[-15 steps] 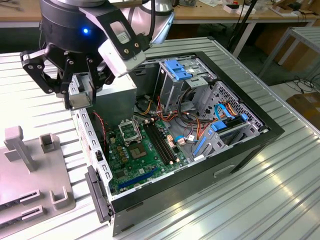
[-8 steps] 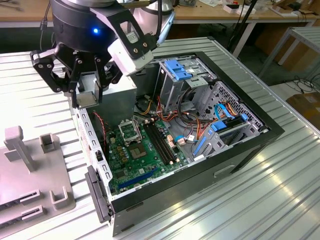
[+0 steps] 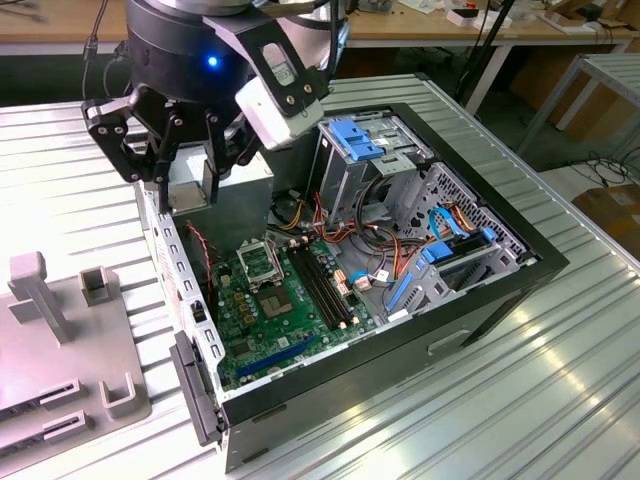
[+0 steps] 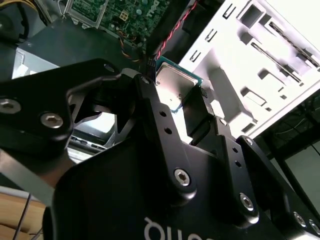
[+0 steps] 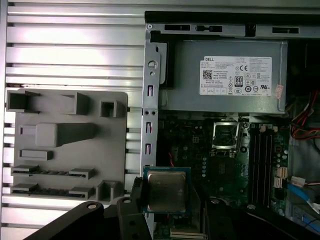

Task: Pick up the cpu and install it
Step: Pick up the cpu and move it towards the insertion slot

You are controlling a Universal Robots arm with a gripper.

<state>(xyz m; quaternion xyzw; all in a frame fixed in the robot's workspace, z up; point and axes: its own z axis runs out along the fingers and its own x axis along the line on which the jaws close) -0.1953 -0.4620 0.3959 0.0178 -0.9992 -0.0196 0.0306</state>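
The cpu [image 5: 166, 190] is a small flat square chip with a silver-grey top, and my gripper [image 5: 167, 210] is shut on it by two opposite edges. In the second wrist view the cpu [image 4: 176, 84] sits between the black fingers [image 4: 200, 112]. In the exterior view my gripper [image 3: 183, 185] hangs over the open computer case's wall on that view's left, by the power supply. The silver-framed socket [image 3: 258, 263] lies on the green motherboard [image 3: 290, 310], lower and toward that view's right of the gripper. In the first wrist view the socket [image 5: 225, 136] is apart from the cpu.
A grey fixture tray [image 3: 60, 340] lies on the ribbed table outside the case. Inside the case are the grey power supply [image 5: 225, 75], a blue-topped drive cage [image 3: 365, 140], memory slots [image 3: 325, 285] and loose cables [image 3: 400, 250]. The case wall [image 3: 180, 280] stands below the gripper.
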